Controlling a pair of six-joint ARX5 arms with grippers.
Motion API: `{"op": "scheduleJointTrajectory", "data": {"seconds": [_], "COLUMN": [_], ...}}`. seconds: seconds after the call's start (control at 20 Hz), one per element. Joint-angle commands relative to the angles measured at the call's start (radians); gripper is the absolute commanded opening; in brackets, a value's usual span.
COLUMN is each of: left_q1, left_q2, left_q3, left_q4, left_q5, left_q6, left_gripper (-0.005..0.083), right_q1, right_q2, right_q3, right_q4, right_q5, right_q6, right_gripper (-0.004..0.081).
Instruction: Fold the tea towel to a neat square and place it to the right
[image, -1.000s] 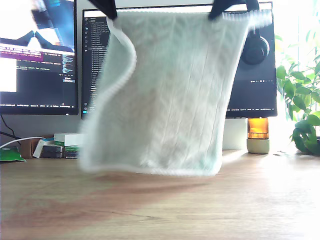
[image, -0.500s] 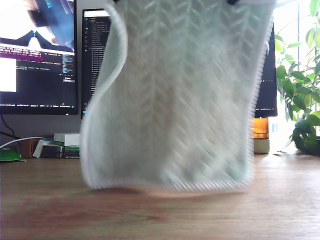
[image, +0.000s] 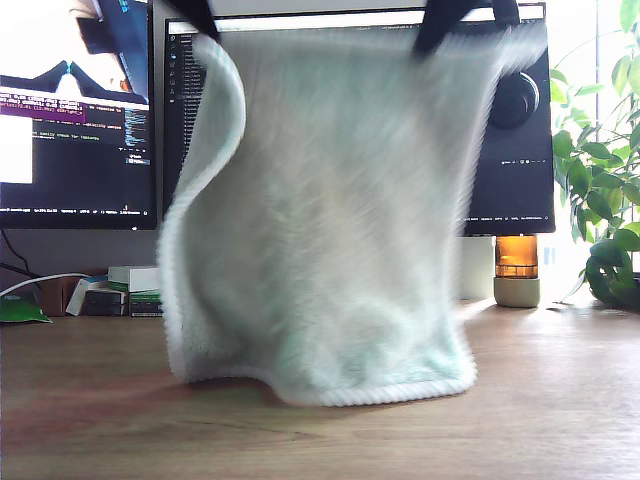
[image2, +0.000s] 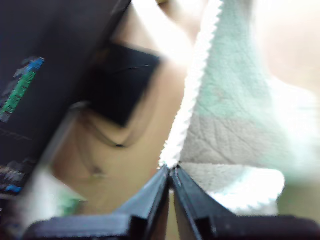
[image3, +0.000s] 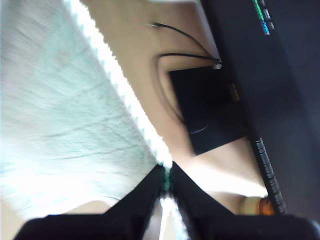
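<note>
Exterior view, left to right.

- Our first hand is at the top edge, on the exterior view's left. Its wrist view shows the jaws pinched together on a towel corner, right at the hem.
- The towel hangs as a sheet between the two hands, in front of the monitor. The top edge is held at two spots so the cloth spreads under its own weight. The side on the exterior view's left curls inward. The bottom edge touches the counter and bunches a little there. The cloth is blurred, so we can't read the finer creases.
- Our second hand is at the top, toward the exterior view's right. Its wrist view shows it clamped on the top edge, well in from the other corner.
- The lamp and plant sit at the exterior view's right, well clear of the towel.

Our read is that no fold is made yet. The bottom edge on the counter works as an anchor, so the likely next step is to lay the sheet flat or drape the top over for the first fold. The main risk is that the curled side lands skewed and spoils the square. The soft plush may also slip out of grips this close to the tips.
</note>
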Motion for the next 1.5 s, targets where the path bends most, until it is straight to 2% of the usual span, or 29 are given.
{"op": "scheduleJointTrajectory", "data": {"seconds": [0.0, 0.1, 0.2, 0.3, 0.5, 0.65, 0.8, 1.0, 1.15, 1.35, 1.45], "left_q1": [0.031, 0.047, 0.056, 0.057, 0.055, 0.055, 0.053, -0.004, -0.033, -0.081, -0.107], "left_q2": [0.016, 0.018, 0.018, 0.018, 0.018, 0.067, 0.138, 0.18, 0.179, 0.18, 0.18], "left_q3": [0.001, 0.023, 0.072, 0.127, 0.171, 0.163, 0.101, -0.023, -0.059, -0.082, -0.089], "left_q4": [0.039, 0.06, 0.059, 0.035, -0.101, -0.289, -0.352, -0.324, -0.34, -0.36, -0.407], "left_q5": [-0.013, -0.018, -0.018, -0.008, 0.122, 0.241, 0.348, 0.356, 0.36, 0.421, 0.421], "left_q6": [0.059, 0.11, 0.126, 0.132, 0.119, 0.007, -0.006, -0.009, -0.025, -0.037, -0.037], "left_gripper": [-0.0023, -0.0024, -0.0023, -0.0023, -0.0023, -0.0023, -0.0023, -0.0023, -0.0023, -0.0023, -0.0023], "right_q1": [-0.021, -0.022, -0.022, -0.021, -0.02, -0.02, -0.02, -0.02, -0.02, -0.02, -0.02], "right_q2": [0.005, 0.005, 0.005, 0.005, 0.005, 0.006, 0.02, 0.068, 0.106, 0.109, 0.109], "right_q3": [0.005, 0.011, 0.047, 0.082, 0.102, 0.102, 0.101, 0.092, 0.091, 0.066, 0.033], "right_q4": [0.099, 0.172, 0.169, 0.125, -0.029, -0.18, -0.286, -0.431, -0.557, -0.632, -0.65], "right_q5": [0.063, 0.094, 0.098, 0.098, 0.087, 0.0, -0.081, -0.152, -0.198, -0.285, -0.312], "right_q6": [-0.016, -0.026, -0.025, -0.024, -0.014, 0.082, 0.134, 0.148, 0.167, 0.187, 0.191], "right_gripper": [-0.0013, -0.0013, -0.0013, -0.0013, -0.0013, -0.0013, -0.0013, -0.0013, -0.0013, -0.0013, -0.0013]}}
